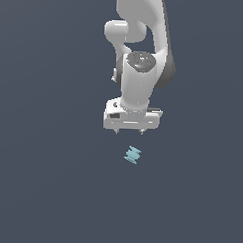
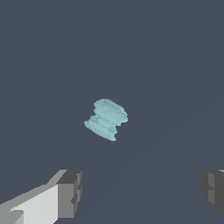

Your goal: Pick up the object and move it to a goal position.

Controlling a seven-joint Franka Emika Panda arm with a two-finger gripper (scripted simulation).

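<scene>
The object [image 1: 132,155] is a tiny pale cyan-blue lumpy piece with stacked wavy ridges, lying on the dark grey-blue floor. My white gripper [image 1: 129,132] hangs just beyond it in the exterior view, and only its short dark fingertips show under the hand. In the wrist view the object [image 2: 106,119] lies ahead of the gripper [image 2: 142,192], apart from both fingers. The fingers [image 2: 70,192] stand wide apart with nothing between them, so the gripper is open.
The white arm [image 1: 142,44] rises from the hand toward the top of the exterior view. Around it lies only the uniform dark grey-blue floor [image 1: 40,190].
</scene>
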